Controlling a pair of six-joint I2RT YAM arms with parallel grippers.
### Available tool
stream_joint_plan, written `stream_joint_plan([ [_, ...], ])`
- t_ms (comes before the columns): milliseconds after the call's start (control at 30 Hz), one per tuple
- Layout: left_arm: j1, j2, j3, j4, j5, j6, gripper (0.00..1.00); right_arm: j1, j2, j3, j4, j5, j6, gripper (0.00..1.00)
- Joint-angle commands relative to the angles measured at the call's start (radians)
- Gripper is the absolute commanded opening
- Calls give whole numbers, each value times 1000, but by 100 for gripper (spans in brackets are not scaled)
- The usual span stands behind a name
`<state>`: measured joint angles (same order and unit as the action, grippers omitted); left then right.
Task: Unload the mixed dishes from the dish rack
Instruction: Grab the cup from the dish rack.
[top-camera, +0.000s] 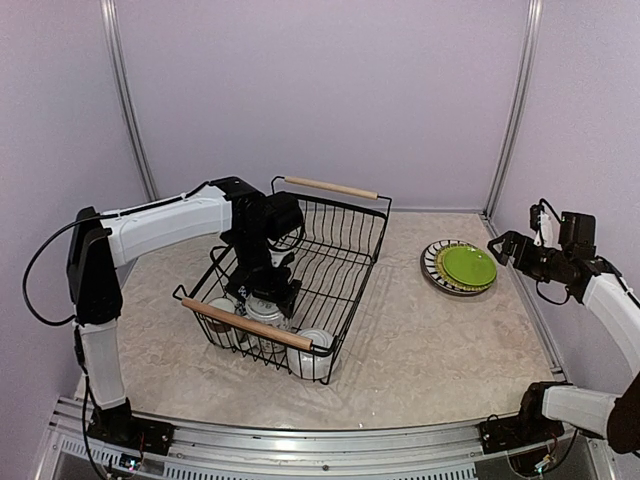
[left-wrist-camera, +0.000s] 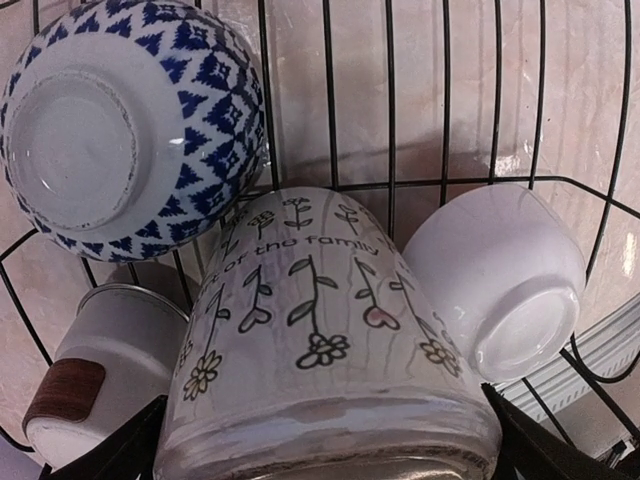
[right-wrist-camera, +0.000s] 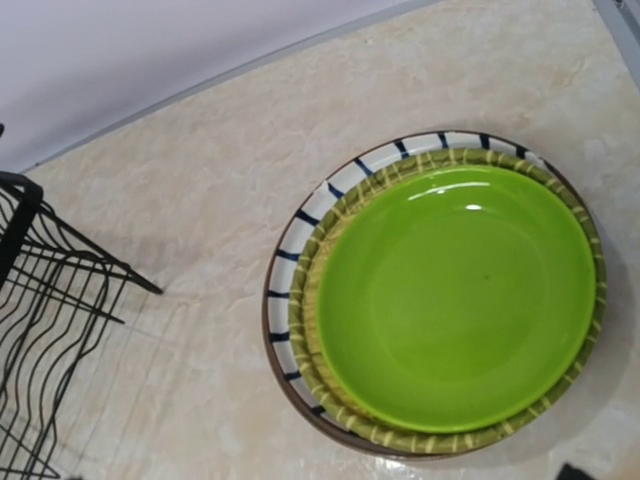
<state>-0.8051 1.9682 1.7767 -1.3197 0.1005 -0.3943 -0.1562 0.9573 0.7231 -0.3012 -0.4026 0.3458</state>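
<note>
Grip quality decides this lift, so start at the near end of the large black wire dish rack (top-camera: 345, 255), just behind its near wooden bar handle (top-camera: 245, 325), where your left fingers (left-wrist-camera: 120, 455) reach down over the white flower-printed ceramic mug (left-wrist-camera: 320, 340). They stand spread wide, one on either side of the mug's body; the pictures do not show whether they press on it. Centre them across the body, close firmly since glazed ceramic will likely be slippery, and lift straight up, because the mug is crowded. A blue-and-white patterned bowl (left-wrist-camera: 120, 120), upside down, seems to touch it on one side, a plain white bowl (left-wrist-camera: 500, 290) lies against the other, and a small pale cup with a brown patch (left-wrist-camera: 100, 380) sits just beside it. Any sideways drag could knock these into the wires. All four lie at this near end; the rack's far half holds nothing. Farther off on the beige marbled tabletop (top-camera: 420, 350), well apart from the rack, a lime green round plate (right-wrist-camera: 460, 300) sits stacked on a black-and-white striped plate (right-wrist-camera: 290, 260), so both are out of the rack. Your right fingers (top-camera: 505, 246) hover near them with nothing visibly held; they stand fully open.
</note>
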Motion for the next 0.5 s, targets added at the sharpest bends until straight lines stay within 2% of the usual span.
stream_joint_plan([
  [0, -10, 27, 7, -20, -36, 15, 95, 10, -4, -2, 3, -23, 14, 100],
  [333, -12, 26, -4, -34, -1, 24, 96, 18, -5, -6, 9, -25, 25, 100],
  [467, -12, 17, -7, -38, -10, 23, 88, 23, -3, -11, 13, -24, 29, 100],
])
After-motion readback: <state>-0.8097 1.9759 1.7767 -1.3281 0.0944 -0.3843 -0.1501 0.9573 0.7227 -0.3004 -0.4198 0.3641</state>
